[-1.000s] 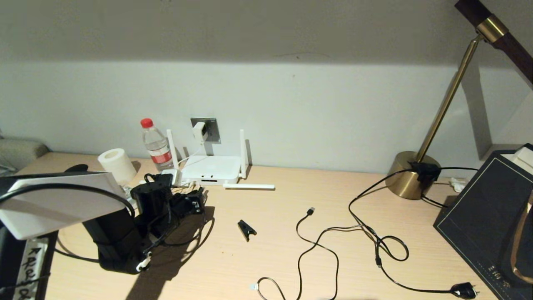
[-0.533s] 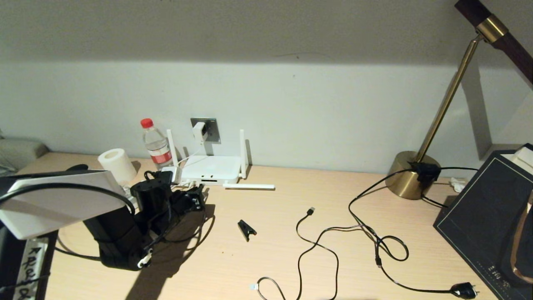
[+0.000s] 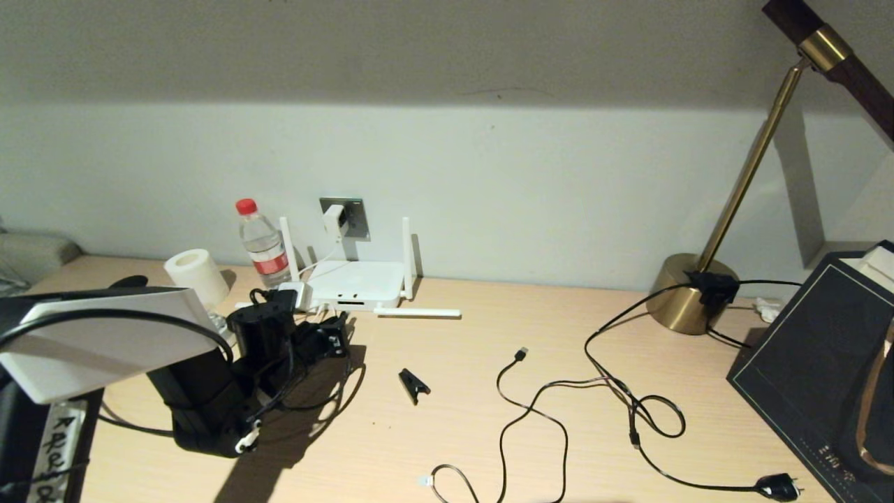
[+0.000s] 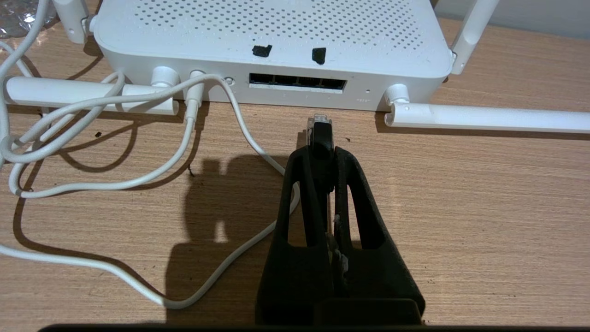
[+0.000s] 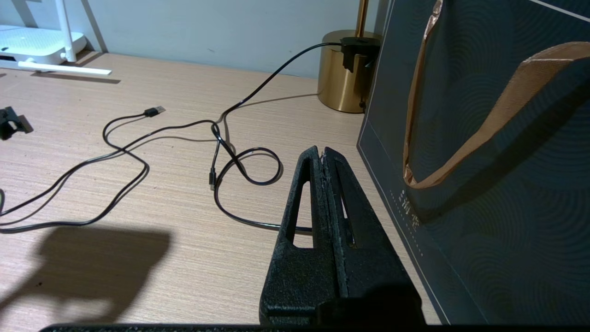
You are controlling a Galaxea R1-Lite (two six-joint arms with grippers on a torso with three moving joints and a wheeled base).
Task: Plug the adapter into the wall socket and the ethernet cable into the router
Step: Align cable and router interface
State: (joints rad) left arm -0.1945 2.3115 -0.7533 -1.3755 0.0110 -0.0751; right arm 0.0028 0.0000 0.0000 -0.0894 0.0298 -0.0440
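A wooden desk [image 3: 489, 419] sits against a pale wall. At the far left, a white roll [image 3: 195, 276] and a clear water bottle [image 3: 262, 244] with a red cap stand near the wall. In front of them, the left gripper [image 4: 322, 147] hovers low over the desk with its fingers pinched tight on the ethernet cable [image 4: 320, 133], whose clear clip connector points at the router [image 3: 356, 283] and sits just short of its dark port slot, not touching. The router is a flat white box with 4 stick antennas, 2 upright and 2 lying flat on the desk. Directly behind it, the adapter [image 3: 334, 219] is plugged into the grey wall socket [image 3: 353, 213], its thin white cord trailing down to the router. Further right lie a small black clip [image 3: 413, 384], a thin black USB cable [image 3: 520, 412], and a brass lamp base [image 3: 688, 293]. At the far right, the right gripper [image 5: 322, 154] rests with fingers pressed together, holding nothing, beside a dark paper bag [image 5: 484, 184].
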